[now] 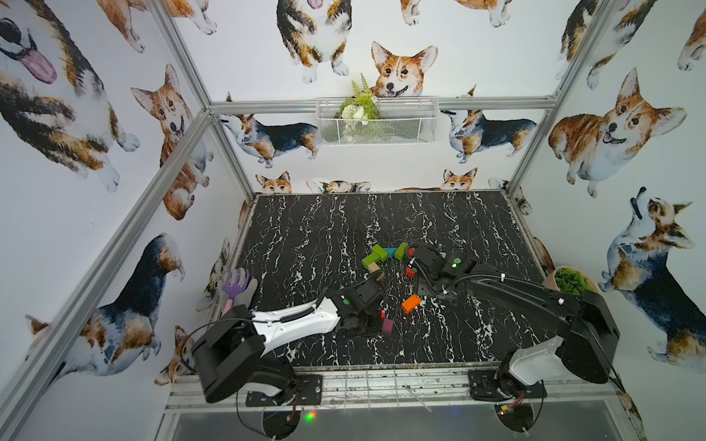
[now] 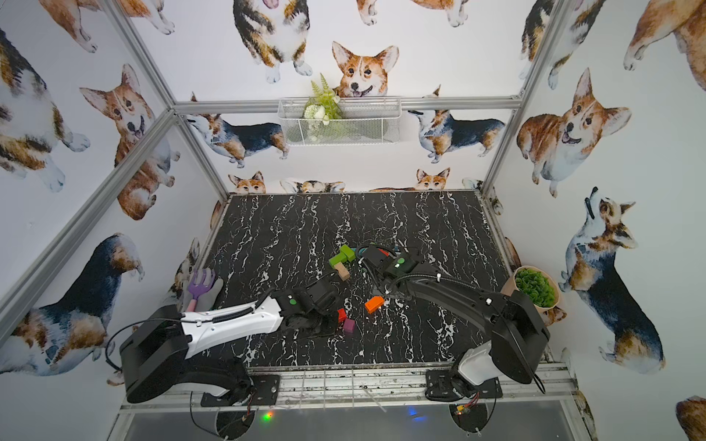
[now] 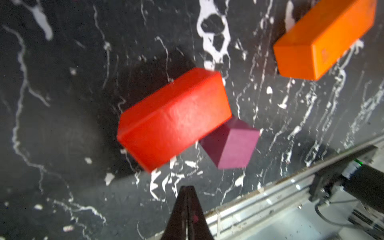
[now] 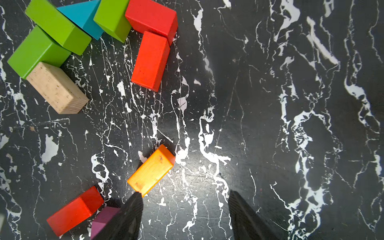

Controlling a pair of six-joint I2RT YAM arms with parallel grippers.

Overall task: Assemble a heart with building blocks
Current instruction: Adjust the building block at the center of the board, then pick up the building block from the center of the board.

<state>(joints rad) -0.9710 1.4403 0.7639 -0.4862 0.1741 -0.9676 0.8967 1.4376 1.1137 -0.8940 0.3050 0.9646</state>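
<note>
Jaws: left gripper (image 3: 188, 195) pressed together, empty, near red brick (image 3: 174, 118), which lies just beside purple cube (image 3: 234, 145), toward the table (image 1: 305, 236) front edge. Right gripper (image 4: 186, 195) spread, empty, by orange brick (image 4: 151, 170). Heart (image 4: 58, 27) part-built mid-table. Risk: shut tips may shove the brick and knock the cube askew.

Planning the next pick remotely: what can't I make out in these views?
Top views: the right arm covers most of the two joined red wooden bricks.
Left wrist view: the loose red wooden brick is blurred; whether it touches the purple wooden cube is unclear.
Right wrist view: a jaw covers part of that cube; the teal wooden triangle is cut off by the frame edge.
</note>
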